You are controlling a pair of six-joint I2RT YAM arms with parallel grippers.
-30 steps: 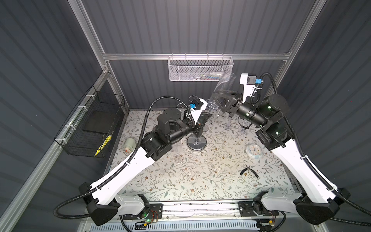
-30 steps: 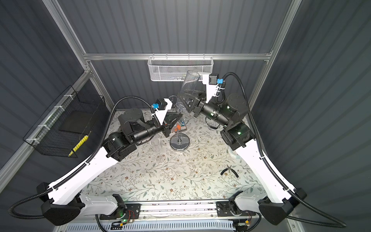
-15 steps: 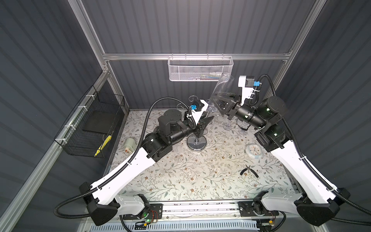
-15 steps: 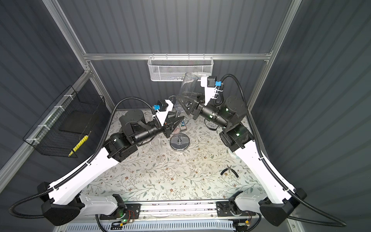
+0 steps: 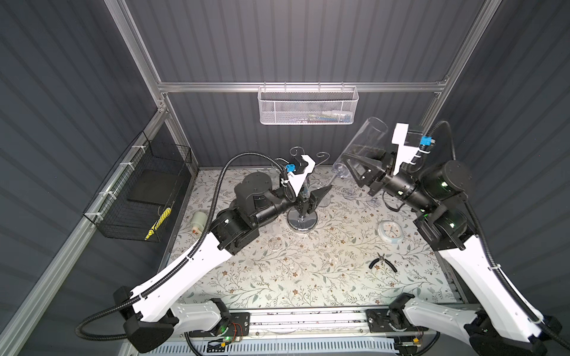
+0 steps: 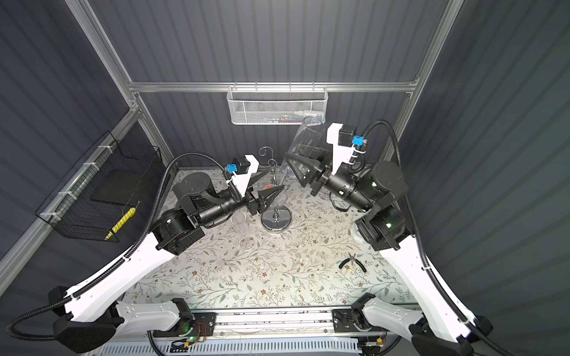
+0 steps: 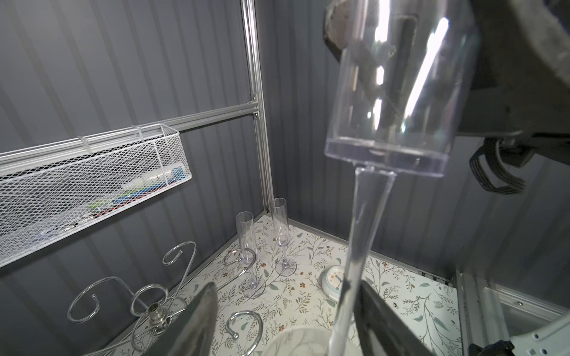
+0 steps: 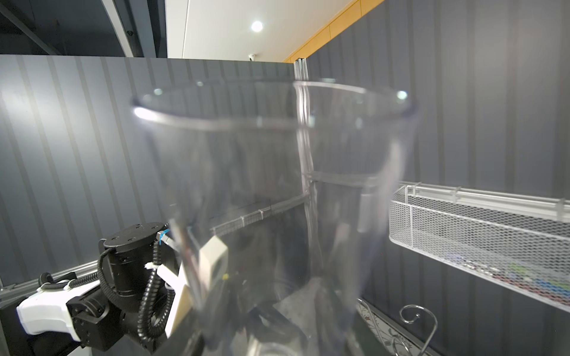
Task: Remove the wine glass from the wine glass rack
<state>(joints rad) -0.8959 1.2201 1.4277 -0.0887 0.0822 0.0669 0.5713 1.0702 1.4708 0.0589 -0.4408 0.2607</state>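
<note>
Left wrist view has the left fingers spread wide either side of the glass stem, not closed on it. In both top views the right fingers clamp the bowl, holding the glass tilted in the air at about 1 o'clock from the rack base. Its foot looks clear of the scroll arms, so removal seems done; only setting it on the worktop may remain.

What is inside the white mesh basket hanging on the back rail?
In the white mesh basket, a pale tube-like item and small blue, green and red pieces lie on its floor. The mesh blurs them, so what they are cannot be told.
</note>
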